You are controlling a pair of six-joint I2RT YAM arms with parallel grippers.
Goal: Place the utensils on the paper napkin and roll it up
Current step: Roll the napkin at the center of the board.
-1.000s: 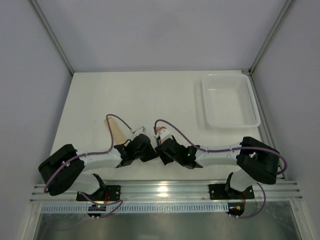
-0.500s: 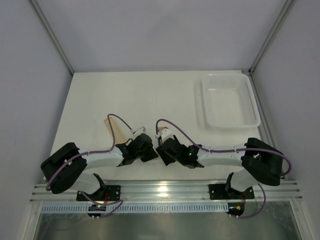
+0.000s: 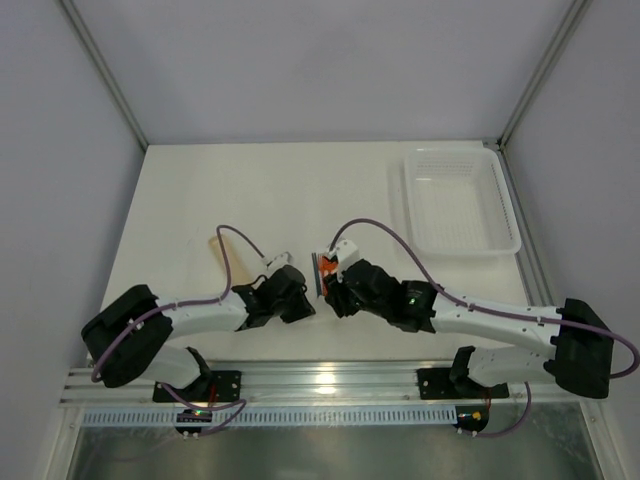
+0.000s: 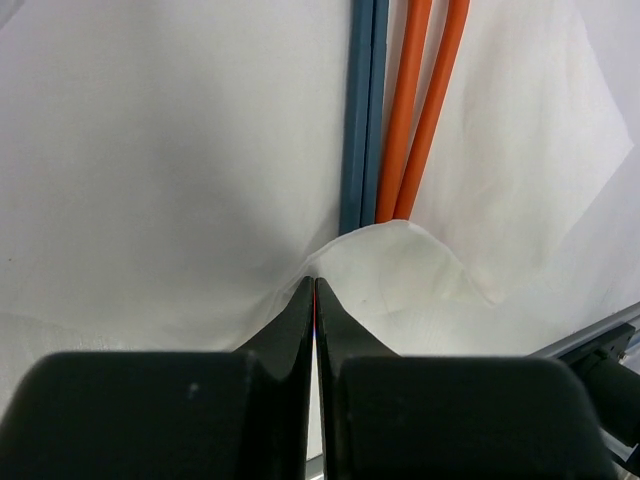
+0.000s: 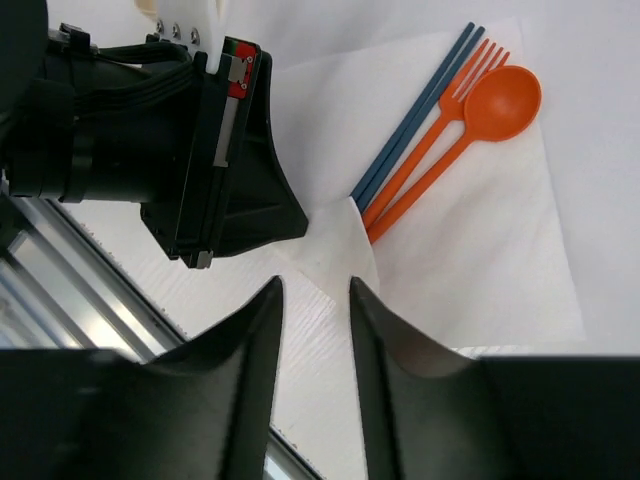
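Now the utensils [image 5: 445, 125], two blue chopsticks and an orange fork and spoon, lie side by side on the paper napkin [image 5: 480, 270], just ahead of both sets of jaws. The left jaws are clenched on a lifted fold at the napkin's near corner. The right jaws stand released, grasping nothing, over that same corner. I judge the placing done and the rolling barely begun. From above, the arms hide nearly all of the napkin.

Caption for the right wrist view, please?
The left tool pinches a lifted corner of the napkin by the spoon, fork and blue sticks; the open right tool hovers close.
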